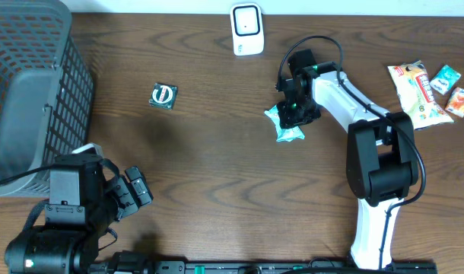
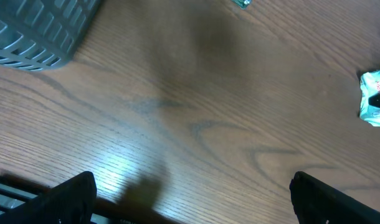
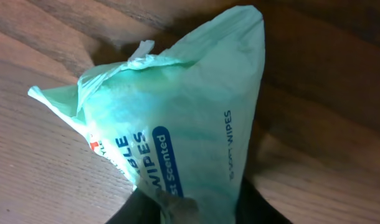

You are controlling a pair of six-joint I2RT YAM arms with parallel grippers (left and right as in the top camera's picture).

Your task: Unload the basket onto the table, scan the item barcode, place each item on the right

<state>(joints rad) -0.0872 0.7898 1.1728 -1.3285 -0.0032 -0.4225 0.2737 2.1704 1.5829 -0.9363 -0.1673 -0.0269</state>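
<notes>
Wood table: right gripper pinching wipes packet; left gripper spread wide.

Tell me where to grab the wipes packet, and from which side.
Grip the wipes packet across its bunched middle, from above. It lies low on the table, so its sides offer no edge, while its slack film gathers into a ridge the right claw can pinch.

A basket is set at the left edge of the table. A scanner is stood at the far edge, near the middle. A small packet is laid between them, apart from both. A wipes packet is placed right of centre, under the right gripper. A snack bag is laid far right, with a far pouch and a near pouch just beside it.
</notes>
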